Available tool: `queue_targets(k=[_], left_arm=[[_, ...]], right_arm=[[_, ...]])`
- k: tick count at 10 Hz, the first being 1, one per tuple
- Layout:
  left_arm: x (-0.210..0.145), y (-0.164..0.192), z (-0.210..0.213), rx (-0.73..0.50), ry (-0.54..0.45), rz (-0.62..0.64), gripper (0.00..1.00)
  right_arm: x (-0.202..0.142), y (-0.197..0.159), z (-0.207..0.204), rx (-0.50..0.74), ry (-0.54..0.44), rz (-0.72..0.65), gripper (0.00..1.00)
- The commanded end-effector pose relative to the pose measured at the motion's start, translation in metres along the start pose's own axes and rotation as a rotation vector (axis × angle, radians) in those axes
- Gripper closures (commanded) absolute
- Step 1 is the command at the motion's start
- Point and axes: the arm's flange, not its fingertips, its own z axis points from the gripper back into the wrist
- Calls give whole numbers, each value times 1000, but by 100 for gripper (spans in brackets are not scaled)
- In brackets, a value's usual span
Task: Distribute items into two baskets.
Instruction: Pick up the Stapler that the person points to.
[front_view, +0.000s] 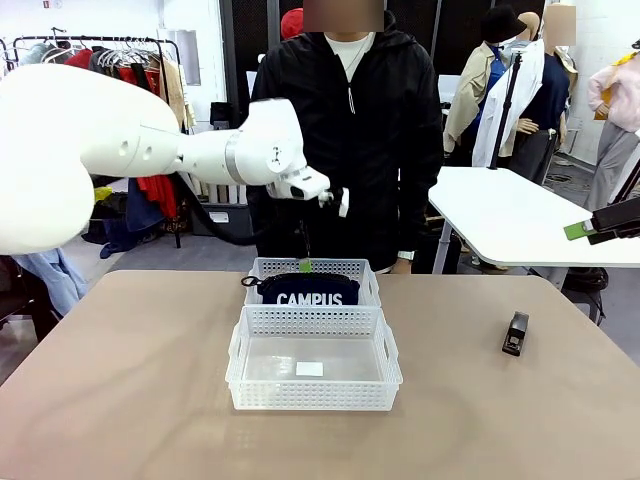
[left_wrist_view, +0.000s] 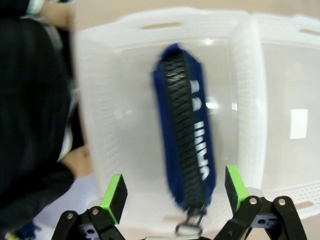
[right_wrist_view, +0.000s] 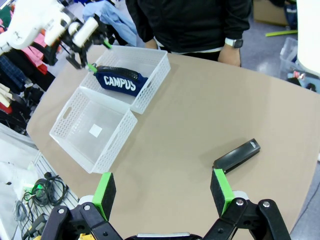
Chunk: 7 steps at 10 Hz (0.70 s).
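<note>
1. Two baskets, touching end to end: near basket (front_view: 313, 398) empty, far basket (front_view: 365, 268) holding the pouch.
2. One pouch (front_view: 310, 293), on edge: likely soft and light; pinch across the zip ridge. Left gripper (left_wrist_view: 175, 187) hovers over it, jaws apart, empty.
3. One stapler (front_view: 515, 333) on the table (front_view: 130, 400), right of the baskets: likely hard and smooth; grip its long sides. Right gripper (right_wrist_view: 162, 187) hangs high, jaws apart, empty.

A tan table (front_view: 120, 390) is occupying the foreground. A clothes rack (front_view: 120, 50) is standing behind it at left, a white table (front_view: 510, 215) at right.

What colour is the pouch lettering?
White, on the navy-blue soft zip pouch; clearest in the right wrist view.
</note>
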Motion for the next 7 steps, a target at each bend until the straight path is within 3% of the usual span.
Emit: queue_targets(k=[1,4,7], left_arm=[[-22,-14,71,190,80,132,0],[-76,-16,138,286,133,331,0],[-164,-19,193,346,117,572,0]], right_arm=[[2,-1,-1,20,-20,4,0],[2,-1,-1,20,-20,4,0],[2,-1,-1,20,-20,4,0]])
